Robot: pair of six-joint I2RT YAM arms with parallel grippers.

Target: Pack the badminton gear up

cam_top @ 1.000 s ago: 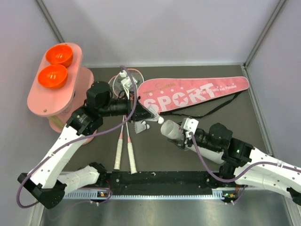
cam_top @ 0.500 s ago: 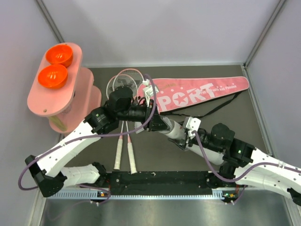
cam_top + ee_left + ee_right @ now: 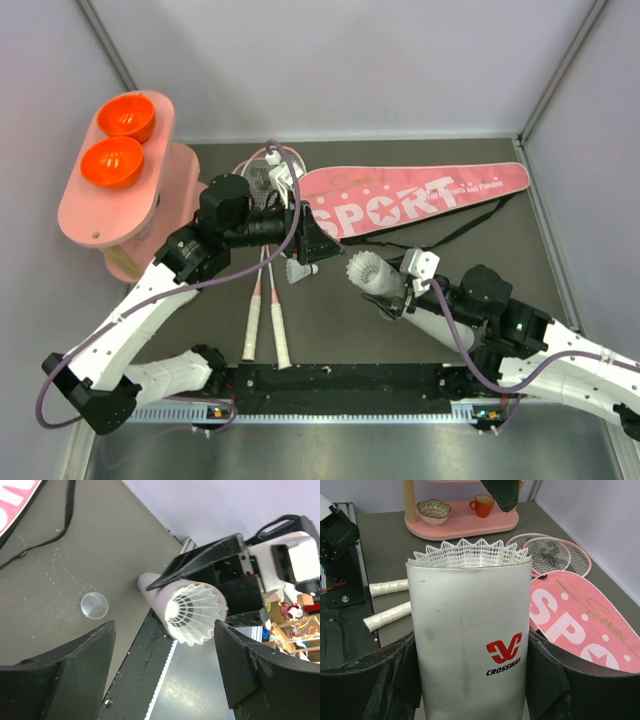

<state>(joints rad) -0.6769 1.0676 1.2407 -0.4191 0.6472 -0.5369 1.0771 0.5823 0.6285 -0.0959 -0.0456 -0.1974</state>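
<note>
Now that the left gripper (image 3: 312, 240) has drawn back from the tube (image 3: 388, 292), the change is plain: half a second ago its fingers were at the tube's mouth, pressed together on a shuttlecock (image 3: 195, 612), and now that shuttlecock sits in the mouth on its own, its feather skirt standing just proud of the rim. The left fingers are spread wide and hold nothing. In the left wrist view they frame the tube end from a short way off, touching neither tube nor feathers. The right gripper (image 3: 472, 690) has not changed. Its fingers are clamped on either side of the tube's body, holding it off the table (image 3: 500, 260) with the open end tilted towards the left arm. To my eye that makes one shuttlecock delivered, though it may need a push to seat deeper. A second shuttlecock (image 3: 300, 271) lies on the table just beside the racket shafts, close under the left gripper, so it looks the natural next pick. A small clear cap (image 3: 94, 605) rests on the table near the tube. The rackets (image 3: 282, 345) lie side by side, handles towards the arms. The bag (image 3: 420, 195) stretches along the back, so the larger part of the packing is not yet done.
</note>
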